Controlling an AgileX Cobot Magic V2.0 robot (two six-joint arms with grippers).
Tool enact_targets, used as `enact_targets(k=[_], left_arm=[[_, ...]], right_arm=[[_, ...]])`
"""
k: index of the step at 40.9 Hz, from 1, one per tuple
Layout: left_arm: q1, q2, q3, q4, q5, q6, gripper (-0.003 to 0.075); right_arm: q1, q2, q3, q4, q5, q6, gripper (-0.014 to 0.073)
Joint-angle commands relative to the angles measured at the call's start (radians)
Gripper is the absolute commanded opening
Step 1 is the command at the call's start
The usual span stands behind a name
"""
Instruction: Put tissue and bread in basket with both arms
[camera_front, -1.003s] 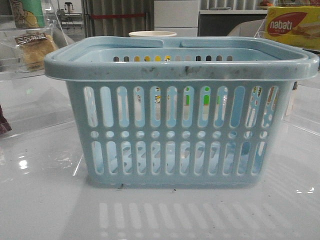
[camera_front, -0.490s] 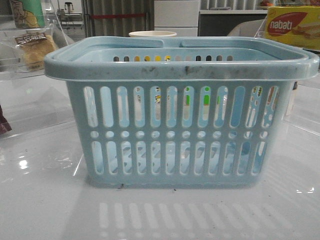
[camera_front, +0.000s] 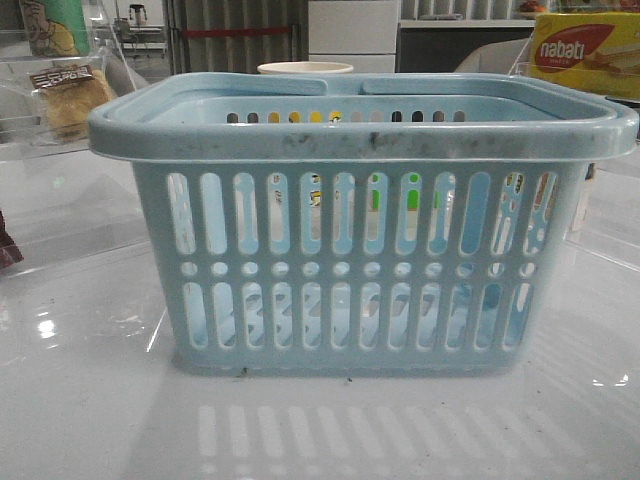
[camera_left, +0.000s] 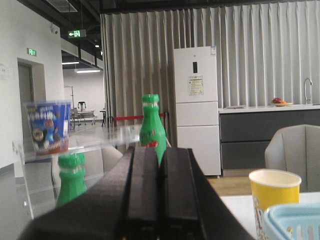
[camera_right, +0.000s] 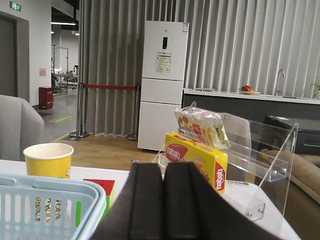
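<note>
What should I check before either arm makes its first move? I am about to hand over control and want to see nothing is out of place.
1. Basket upright, open side up: ok.
2. Bread located: ok, on the clear shelf at the far left, outside the basket.
3. Tissue located: cannot tell, no view shows it clearly.
4. Left gripper free of any object: ok, fingers pressed together with nothing between.
5. Right gripper free of any object: ok, also closed on nothing.
6. Jaws ready to grasp: not ok, both need opening first.
</note>
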Motion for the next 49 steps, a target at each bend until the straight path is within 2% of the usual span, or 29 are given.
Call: enact_targets(k=[1, 7, 11, 26, 41, 43, 45, 47, 49], left_arm=[[0.003, 0.09, -0.145, -0.009, 0.028, -0.009, 0.0091], [0.003, 0.213, -0.309, -0.009, 0.19, -0.009, 0.0091], [0.003, 0.275, -0.364, -0.009, 0.287, -0.009, 0.0091], [0.003, 0.439, -0.347, -0.009, 0.506, -0.009, 0.0091], [0.003, 0.514, -0.302, -0.009, 0.521, -0.009, 0.0092], [0.003, 0.519, -0.302, -0.009, 0.521, -0.009, 0.011], [0.003, 0.523, -0.302, -0.009, 0.521, -0.009, 0.0157], [0.003, 0.525, -0.302, -0.009, 0.521, -0.009, 0.0229], [0.003, 0.528, -0.302, -0.009, 0.521, -0.009, 0.0334]], right_arm=[[-0.005, 0.083, -0.132, -0.002, 0.018, -0.009, 0.0056], [-0.005, 0.189, -0.278, -0.002, 0.189, -0.009, 0.0056], [-0.005, 0.255, -0.329, -0.002, 0.291, -0.009, 0.0056], [-0.005, 0.412, -0.333, -0.008, 0.496, -0.009, 0.0056], [-0.005, 0.503, -0.333, -0.011, 0.564, -0.009, 0.0062], [-0.005, 0.508, -0.333, -0.011, 0.564, -0.009, 0.0088], [-0.005, 0.516, -0.333, -0.011, 0.564, -0.009, 0.016], [-0.005, 0.523, -0.333, -0.011, 0.564, -0.009, 0.0253], [-0.005, 0.528, -0.333, -0.011, 0.56, -0.009, 0.0359]])
